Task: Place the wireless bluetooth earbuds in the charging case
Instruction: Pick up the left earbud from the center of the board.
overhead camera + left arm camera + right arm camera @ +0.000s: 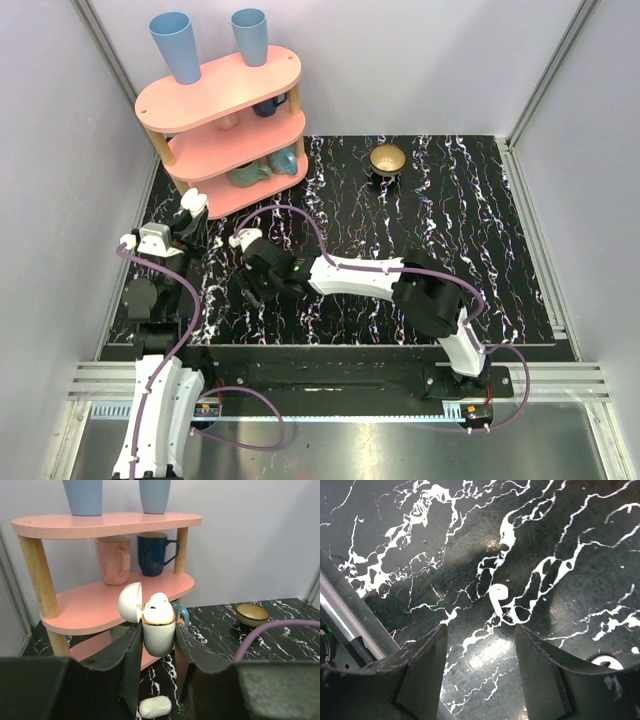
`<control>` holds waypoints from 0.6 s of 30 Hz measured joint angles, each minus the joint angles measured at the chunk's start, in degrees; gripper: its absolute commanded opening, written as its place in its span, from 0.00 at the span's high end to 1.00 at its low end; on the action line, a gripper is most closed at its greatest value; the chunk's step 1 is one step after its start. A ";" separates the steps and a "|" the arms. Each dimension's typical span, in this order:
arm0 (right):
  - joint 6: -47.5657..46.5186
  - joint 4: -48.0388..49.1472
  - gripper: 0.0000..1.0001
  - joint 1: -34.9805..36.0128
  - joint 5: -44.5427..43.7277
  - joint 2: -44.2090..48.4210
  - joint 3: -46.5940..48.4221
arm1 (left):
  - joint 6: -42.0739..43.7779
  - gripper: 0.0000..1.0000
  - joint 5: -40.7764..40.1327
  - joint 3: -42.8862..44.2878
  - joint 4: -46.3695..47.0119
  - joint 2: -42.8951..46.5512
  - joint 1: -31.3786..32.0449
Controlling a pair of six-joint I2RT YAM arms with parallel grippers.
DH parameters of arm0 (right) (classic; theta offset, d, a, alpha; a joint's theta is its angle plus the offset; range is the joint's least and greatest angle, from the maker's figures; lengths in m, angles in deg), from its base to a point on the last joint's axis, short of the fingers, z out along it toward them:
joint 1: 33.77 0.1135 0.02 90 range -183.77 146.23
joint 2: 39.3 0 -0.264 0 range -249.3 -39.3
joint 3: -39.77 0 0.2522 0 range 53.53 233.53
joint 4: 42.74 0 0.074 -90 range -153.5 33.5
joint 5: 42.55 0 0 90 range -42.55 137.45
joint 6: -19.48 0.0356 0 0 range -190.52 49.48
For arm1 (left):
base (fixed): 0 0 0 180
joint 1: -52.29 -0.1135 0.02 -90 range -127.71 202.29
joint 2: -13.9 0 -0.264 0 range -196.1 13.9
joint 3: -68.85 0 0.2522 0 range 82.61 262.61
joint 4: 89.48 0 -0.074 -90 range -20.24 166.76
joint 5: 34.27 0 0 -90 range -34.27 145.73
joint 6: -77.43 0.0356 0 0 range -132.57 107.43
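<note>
My left gripper (pixel 158 639) is shut on the charging case (pixel 159 632), a glossy white case with a gold rim, held upright above the table. Its lid (pixel 130 602) is flipped open to the left. One white earbud (pixel 159 602) sits in the case's top. From above, the case (pixel 194 203) shows by the pink shelf's foot. A second earbud (pixel 498 597) lies on the black marbled table, just ahead of my right gripper (pixel 480 628). That gripper is open and low over the table, nothing between its fingers; from above the right gripper (pixel 251 288) is left of centre.
The three-tier pink shelf (pixel 225 120) with mugs and two blue cups stands at the back left, right behind the case. A gold bowl (pixel 388 159) sits at the back centre. A small rounded white piece (pixel 155 706) lies on the table under my left fingers.
</note>
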 measured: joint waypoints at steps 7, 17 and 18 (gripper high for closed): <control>-4.81 -0.07 0.37 1.33 0.04 -3.89 2.51 | 2.10 1.00 -3.21 1.25 -2.64 0.63 0.17; -15.10 -0.46 0.36 1.36 0.87 -6.91 4.63 | 2.91 1.00 -4.07 1.27 -3.72 0.74 0.63; -15.74 -0.48 0.36 1.36 0.96 -7.15 4.85 | 2.99 1.00 -4.09 1.29 -3.72 0.74 0.70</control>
